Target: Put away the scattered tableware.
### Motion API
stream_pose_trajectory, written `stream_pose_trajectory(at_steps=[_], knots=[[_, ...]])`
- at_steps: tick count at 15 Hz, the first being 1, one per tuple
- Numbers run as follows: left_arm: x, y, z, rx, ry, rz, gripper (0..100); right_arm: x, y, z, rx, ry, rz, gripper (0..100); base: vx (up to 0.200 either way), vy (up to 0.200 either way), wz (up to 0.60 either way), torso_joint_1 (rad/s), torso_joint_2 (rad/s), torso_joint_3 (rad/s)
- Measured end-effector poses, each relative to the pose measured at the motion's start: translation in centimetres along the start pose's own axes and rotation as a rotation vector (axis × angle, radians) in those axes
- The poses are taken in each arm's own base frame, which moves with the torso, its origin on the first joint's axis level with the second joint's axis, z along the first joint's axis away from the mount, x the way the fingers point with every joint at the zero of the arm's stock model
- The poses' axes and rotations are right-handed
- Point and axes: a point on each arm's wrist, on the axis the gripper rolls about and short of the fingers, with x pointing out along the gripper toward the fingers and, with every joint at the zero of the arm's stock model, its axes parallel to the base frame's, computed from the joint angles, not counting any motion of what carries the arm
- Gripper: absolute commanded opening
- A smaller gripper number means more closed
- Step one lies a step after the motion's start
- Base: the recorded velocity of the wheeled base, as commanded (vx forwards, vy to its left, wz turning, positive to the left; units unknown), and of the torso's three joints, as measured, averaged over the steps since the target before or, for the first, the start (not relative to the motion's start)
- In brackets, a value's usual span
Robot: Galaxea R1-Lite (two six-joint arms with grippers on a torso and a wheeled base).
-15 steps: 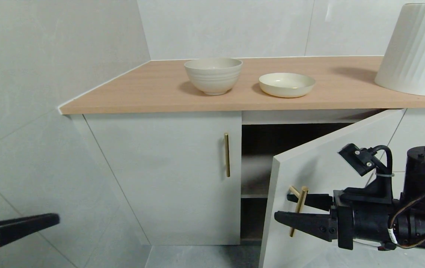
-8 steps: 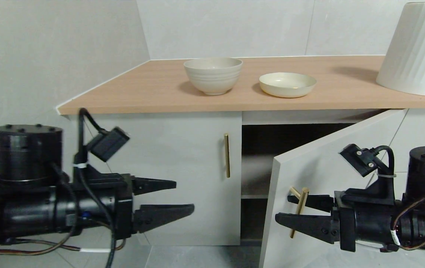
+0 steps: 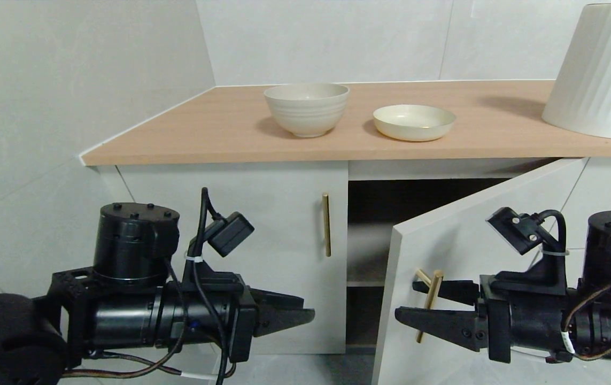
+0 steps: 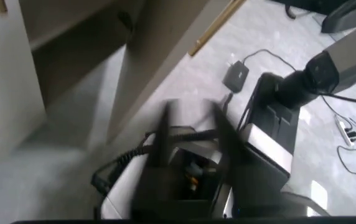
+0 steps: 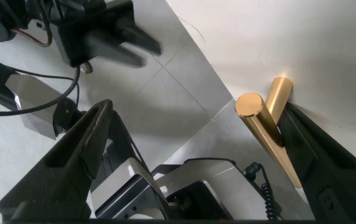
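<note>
On the countertop [image 3: 203,128] the bowl [image 3: 306,108] and the shallow dish [image 3: 414,122] are set apart, judged light, stiff and breakable, best pinched at the rim, while below the countertop the right gripper [image 3: 405,298] is spread around the door handle [image 3: 437,280] and the left gripper [image 3: 308,314] is empty.

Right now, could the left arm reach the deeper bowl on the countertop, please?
Probably yes: the left gripper hangs empty below the countertop, and nothing stands over or before the bowl; it must rise first.
</note>
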Motion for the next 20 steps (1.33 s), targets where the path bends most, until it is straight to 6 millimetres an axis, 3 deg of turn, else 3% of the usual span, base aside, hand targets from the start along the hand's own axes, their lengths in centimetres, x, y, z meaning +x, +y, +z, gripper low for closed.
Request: stream_pose_trajectory(at_steps=[4,6,11,15,20], knots=[[0.2,-0.1,0.9,0.038,-0.066,-0.017,0,0.0,-0.1,-0.1,0.001,0.001,-0.001,100,0.000,0.000,0.00,0.000,0.00,0.000],[0.6,-0.4,1.5,-0.025,-0.089,-0.040,0,-0.1,0.0,-0.1,0.000,0.002,-0.001,100,0.000,0.000,0.00,0.000,0.00,0.000],[4.9,0.7,3.6,-0.021,-0.202,-0.120,0,-0.5,0.1,-0.3,0.001,0.003,-0.002,100,0.000,0.000,0.00,0.000,0.00,0.000],[8.6,2.0,2.0,-0.005,-0.263,-0.054,0,-0.6,0.2,-0.4,0.000,0.003,-0.002,100,0.000,0.000,0.00,0.000,0.00,0.000],[10.9,1.0,0.9,-0.001,-0.227,-0.093,0,-0.8,0.2,-0.6,-0.003,0.005,-0.005,100,0.000,0.000,0.00,0.000,0.00,0.000]])
